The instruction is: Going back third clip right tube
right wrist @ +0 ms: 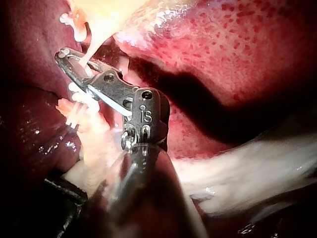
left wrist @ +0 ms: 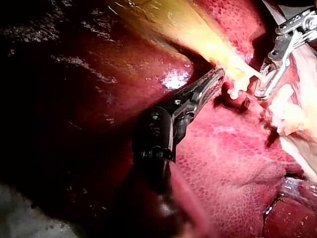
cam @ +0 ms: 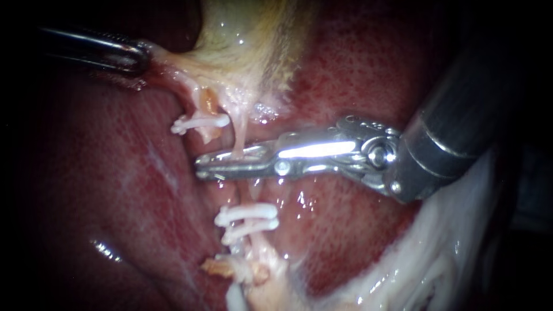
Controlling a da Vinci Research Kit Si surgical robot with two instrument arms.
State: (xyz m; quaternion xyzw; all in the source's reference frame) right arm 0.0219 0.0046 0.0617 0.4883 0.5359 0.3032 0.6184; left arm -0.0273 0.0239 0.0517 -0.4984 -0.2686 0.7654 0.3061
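Observation:
My right instrument reaches in from the right, its slim metal jaws lying across a thin pale tube. A narrow gap shows between the jaws and the tube runs through it, as the right wrist view also shows. Two white clips sit on this tube just below the jaws. Another white clip sits on an orange stump to the upper left. At the top left, my left instrument is shut on the pale edge of the gallbladder and holds it taut.
Red liver lies to the left and right of the tube. White fatty tissue lies at the lower right, under the right shaft. A frayed orange stump lies below the two clips.

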